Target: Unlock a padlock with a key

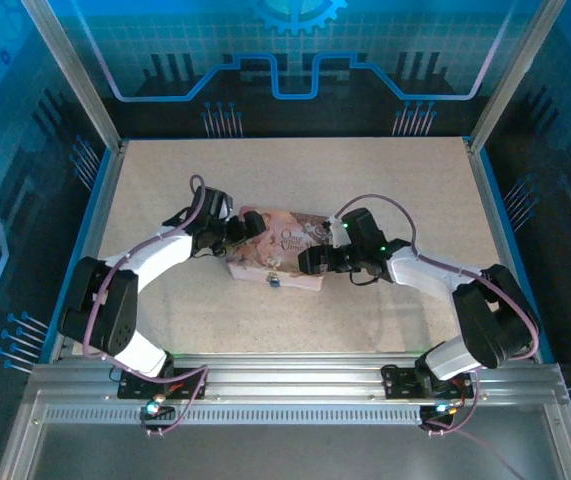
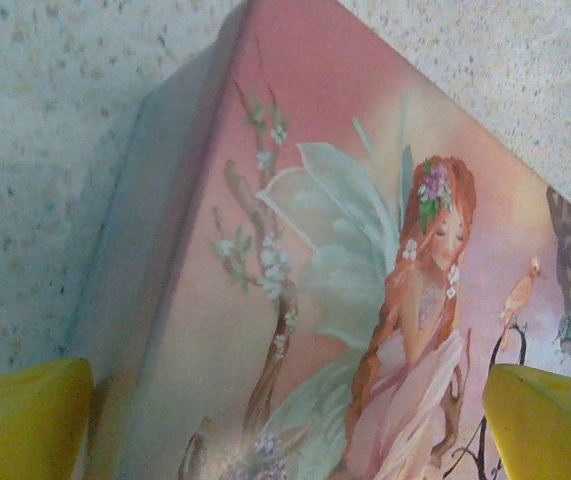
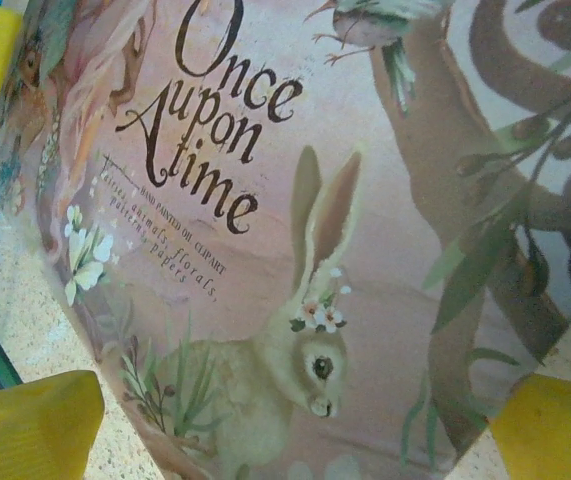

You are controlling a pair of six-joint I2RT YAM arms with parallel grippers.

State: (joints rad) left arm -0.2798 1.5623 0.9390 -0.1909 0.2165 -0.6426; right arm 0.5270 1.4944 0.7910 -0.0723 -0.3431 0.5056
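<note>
The left tool (image 1: 250, 225) is hovering, spread wide, over the left end of a pink tin box (image 1: 277, 252). The right tool (image 1: 308, 262) is hanging just as spread over the box's right end. The box is lying mid-worktop (image 1: 165, 180). The tiny padlock (image 1: 274, 282) is hanging on the box's side facing the worktop's near edge.

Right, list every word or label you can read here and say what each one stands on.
"Once upon a time": dark script on the lid of the pink pictured tin box.
Fine print under that title: too small and blurred to read with certainty.
Lettering on the same lid in the top view: too small to read.
</note>
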